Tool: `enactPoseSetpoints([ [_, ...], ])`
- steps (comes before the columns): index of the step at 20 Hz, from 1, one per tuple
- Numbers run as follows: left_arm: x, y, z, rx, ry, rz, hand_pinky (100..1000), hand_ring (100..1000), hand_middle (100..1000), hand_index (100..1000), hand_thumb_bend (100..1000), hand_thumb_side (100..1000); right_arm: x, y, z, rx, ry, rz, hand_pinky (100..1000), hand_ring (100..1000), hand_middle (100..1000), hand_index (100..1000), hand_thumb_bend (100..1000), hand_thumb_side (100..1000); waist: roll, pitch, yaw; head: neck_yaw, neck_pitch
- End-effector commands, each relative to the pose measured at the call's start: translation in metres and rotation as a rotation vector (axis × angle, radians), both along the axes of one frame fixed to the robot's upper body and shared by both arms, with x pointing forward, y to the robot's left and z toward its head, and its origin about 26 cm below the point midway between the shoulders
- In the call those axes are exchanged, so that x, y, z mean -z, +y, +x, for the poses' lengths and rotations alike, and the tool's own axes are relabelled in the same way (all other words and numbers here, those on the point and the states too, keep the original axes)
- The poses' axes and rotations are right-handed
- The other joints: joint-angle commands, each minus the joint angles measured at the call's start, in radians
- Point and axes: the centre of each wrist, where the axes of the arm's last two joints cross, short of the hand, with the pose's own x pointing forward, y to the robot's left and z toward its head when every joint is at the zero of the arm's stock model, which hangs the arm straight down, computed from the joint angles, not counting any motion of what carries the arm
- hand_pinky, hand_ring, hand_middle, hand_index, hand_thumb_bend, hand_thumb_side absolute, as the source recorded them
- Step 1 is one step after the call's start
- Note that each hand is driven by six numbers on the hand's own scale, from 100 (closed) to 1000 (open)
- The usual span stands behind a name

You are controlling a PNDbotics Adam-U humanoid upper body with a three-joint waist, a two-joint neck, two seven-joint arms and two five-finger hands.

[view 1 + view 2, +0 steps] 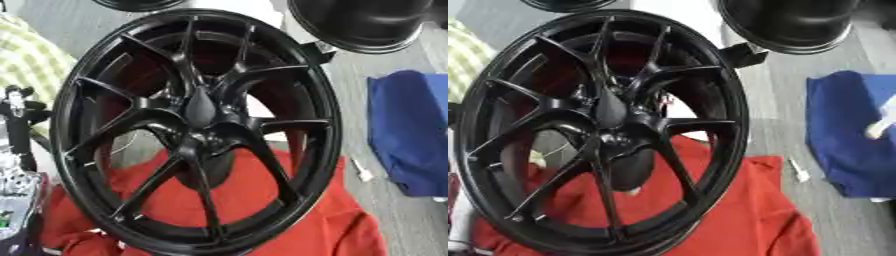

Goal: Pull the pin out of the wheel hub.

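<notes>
The glossy black multi-spoke alloy wheel [197, 130] stands propped over a red cloth [332, 225] with its hub facing the camera, presumably for pin access, but fingers show only at the left edge, so can't tell their state.

**Surroundings: floor, cloths and surfaces**

The ground surface is a grey floor [398, 220] with a fine streaked texture, visible down the right side of the frame and in the upper left corner. A red cloth [332, 225] is spread across the lower centre and lower right. A blue cloth [411, 135] lies at the right edge, apart from the red one, with a strip of floor between them. A small white object [798, 171] rests on that strip. A green-and-white checked fabric [31, 65] occupies the left edge. A white surface [241, 7] shows at top centre. Lighting is even and diffuse.
</notes>
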Motion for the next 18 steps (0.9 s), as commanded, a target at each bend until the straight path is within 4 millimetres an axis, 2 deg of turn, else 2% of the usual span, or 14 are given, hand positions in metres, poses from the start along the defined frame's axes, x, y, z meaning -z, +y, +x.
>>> enactPoseSetpoints([
  [1,-0.012,-0.001,0.002,0.009,-0.035,0.014,670,518,481,742,100,913,0.021,0.004,-0.01,0.051,-0.032,-0.033,716,904,902,878,610,489,0.001,-0.018,0.005,-0.017,-0.01],
  [4,-0.01,-0.003,0.002,0.017,-0.031,0.017,670,518,481,742,100,912,0.047,0.014,-0.028,0.089,-0.048,-0.02,707,900,898,874,593,454,-0.002,-0.023,0.014,-0.027,-0.007],
  [6,-0.01,-0.003,0.002,0.022,-0.028,0.021,670,518,481,742,100,912,0.057,0.024,-0.038,0.103,-0.08,0.007,702,897,890,874,574,429,-0.005,-0.025,0.02,-0.033,-0.006],
  [7,-0.01,-0.004,0.002,0.023,-0.028,0.023,670,518,481,742,100,912,0.059,0.03,-0.041,0.108,-0.1,0.022,700,896,887,875,562,435,-0.006,-0.025,0.022,-0.036,-0.006],
  [9,-0.01,-0.004,0.002,0.026,-0.028,0.027,670,518,481,742,100,912,0.059,0.043,-0.043,0.118,-0.138,0.042,699,895,884,886,507,514,-0.009,-0.025,0.026,-0.041,-0.007],
  [10,-0.01,-0.004,0.002,0.028,-0.028,0.029,670,518,481,742,100,912,0.058,0.048,-0.043,0.123,-0.151,0.048,699,895,884,886,507,514,-0.009,-0.025,0.027,-0.044,-0.007],
  [11,-0.01,-0.004,0.002,0.029,-0.028,0.029,670,518,481,742,100,912,0.057,0.051,-0.043,0.128,-0.162,0.053,690,884,854,874,468,536,-0.01,-0.024,0.028,-0.045,-0.008],
  [12,-0.01,-0.005,0.002,0.031,-0.028,0.029,670,518,481,742,100,912,0.056,0.054,-0.041,0.13,-0.18,0.062,686,876,835,861,499,494,-0.009,-0.024,0.03,-0.05,-0.01],
  [13,-0.011,-0.005,0.002,0.032,-0.029,0.029,670,518,481,742,100,912,0.054,0.056,-0.038,0.132,-0.196,0.076,677,860,800,830,634,394,-0.009,-0.023,0.032,-0.053,-0.013],
  [18,-0.011,-0.008,0.003,0.042,-0.032,0.027,670,518,480,742,100,912,0.053,0.07,-0.023,0.103,-0.307,0.161,673,853,748,794,642,324,-0.006,-0.02,0.039,-0.057,-0.025],
])
